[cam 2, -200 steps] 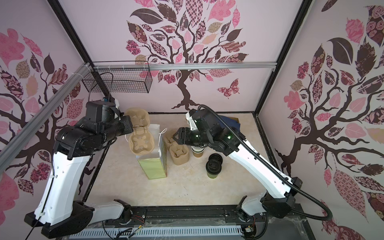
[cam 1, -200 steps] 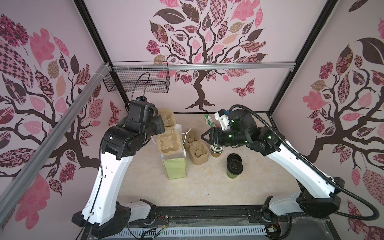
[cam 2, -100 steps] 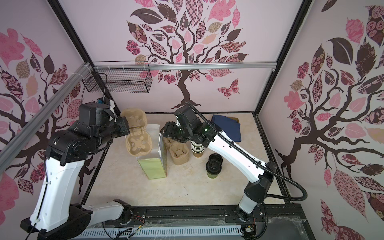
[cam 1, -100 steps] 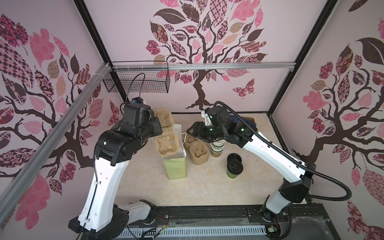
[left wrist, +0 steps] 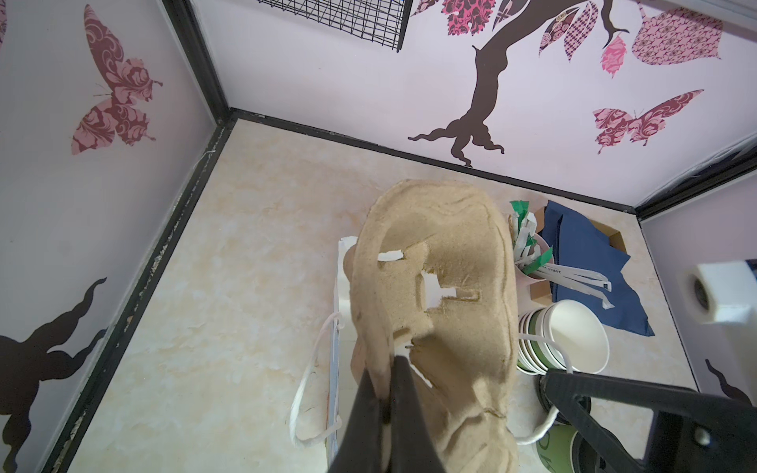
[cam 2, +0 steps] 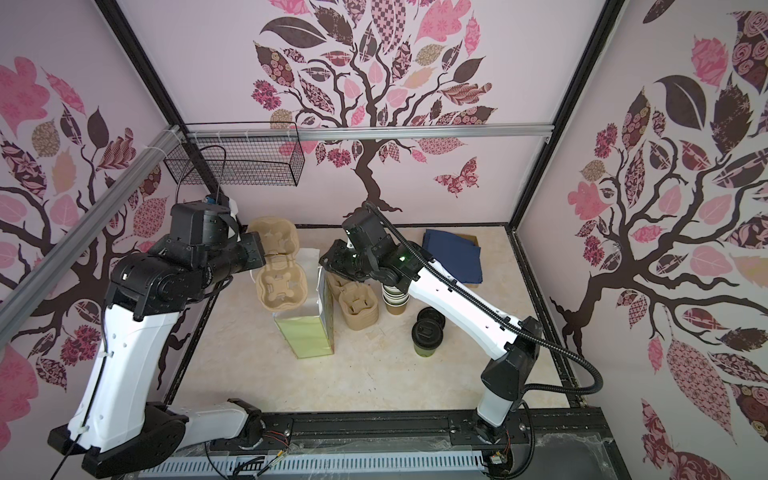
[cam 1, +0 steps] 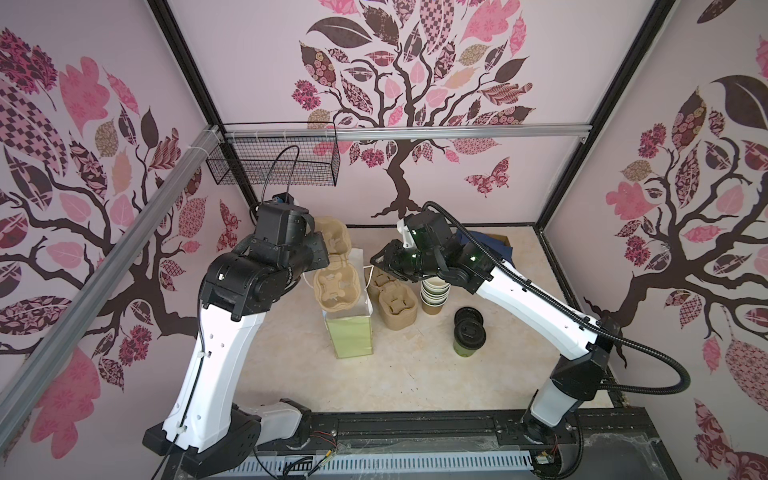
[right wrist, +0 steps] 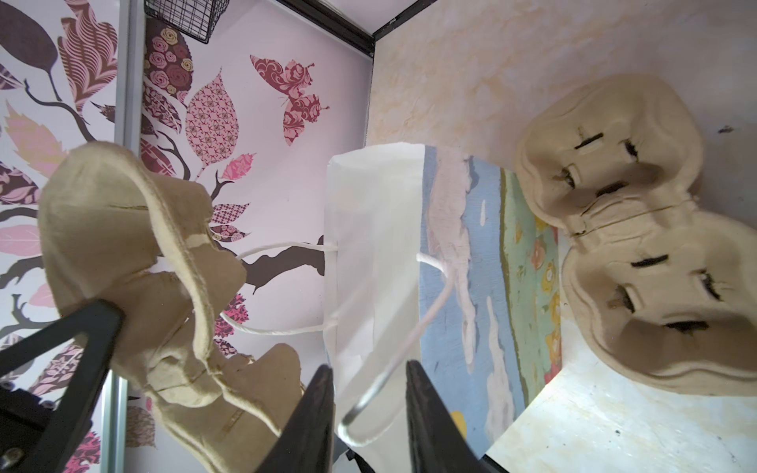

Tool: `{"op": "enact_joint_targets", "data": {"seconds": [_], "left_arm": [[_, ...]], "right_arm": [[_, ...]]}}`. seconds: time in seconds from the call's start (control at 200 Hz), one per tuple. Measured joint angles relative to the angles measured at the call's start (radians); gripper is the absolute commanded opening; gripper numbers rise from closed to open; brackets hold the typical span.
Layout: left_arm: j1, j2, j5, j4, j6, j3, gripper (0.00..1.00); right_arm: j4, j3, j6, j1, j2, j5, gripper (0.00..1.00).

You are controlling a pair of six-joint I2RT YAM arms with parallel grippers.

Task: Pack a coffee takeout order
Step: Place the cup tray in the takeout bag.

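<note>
Tan moulded pulp fills the middle of the left wrist view: the carrier is pinched by its edge between the closed fingers of the left gripper. In both top views it is held tilted, pockets upward, over the open mouth of the paper bag. I cannot tell if it touches the rim of the bag. The bag stands upright on the table. Its front is plain pale green, and its side carries a painted picture of sky, clouds and flowers, with no words that I can read.

On the right of the bag, the right gripper has its two black fingers apart. The white cord handle of the bag passes between them, and they are not pressed on it.

Just beside the bag stands a stack of carriers, and next to it a stack of cups with white insides, partly covered by the right arm. More to the right and nearer to the front are the loose lids and, touching them, the lidded cup, olive green under a black lid. The lid has a raised mark on top that is too small to make out.

The navy napkin lies at the back right on a cardboard box, which is mostly hidden under it. In a top view the right arm covers much of the napkin. Near it, wrapped sticks in green and white stand in a pale cup; one white wrapper carries fine print, too small to read.
</note>
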State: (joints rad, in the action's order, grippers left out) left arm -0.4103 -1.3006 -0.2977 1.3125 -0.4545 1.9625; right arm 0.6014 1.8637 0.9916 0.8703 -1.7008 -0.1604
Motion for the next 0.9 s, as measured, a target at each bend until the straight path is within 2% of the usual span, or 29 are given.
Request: {"op": "enact_joint_targets", "data": {"seconds": [0.14, 0.265, 0.59, 0.9], "left_arm": [[0.0, -0.013, 0.006, -0.004, 0.01, 0.0, 0.0], [0.0, -0.023, 0.016, -0.026, 0.011, 0.0, 0.0], [0.01, -0.073, 0.066, -0.062, 0.011, -0.031, 0.0], [0.02, -0.074, 0.047, -0.033, 0.031, -0.108, 0.0]], "right_arm": [[0.0, 0.0, -0.005, 0.001, 0.0, 0.004, 0.13], [0.002, 0.0, -0.002, 0.003, 0.0, 0.001, 0.07], [0.002, -0.012, -0.006, 0.005, 0.004, -0.015, 0.03], [0.005, -0.051, -0.011, 0.005, 0.006, -0.02, 0.03]]}}
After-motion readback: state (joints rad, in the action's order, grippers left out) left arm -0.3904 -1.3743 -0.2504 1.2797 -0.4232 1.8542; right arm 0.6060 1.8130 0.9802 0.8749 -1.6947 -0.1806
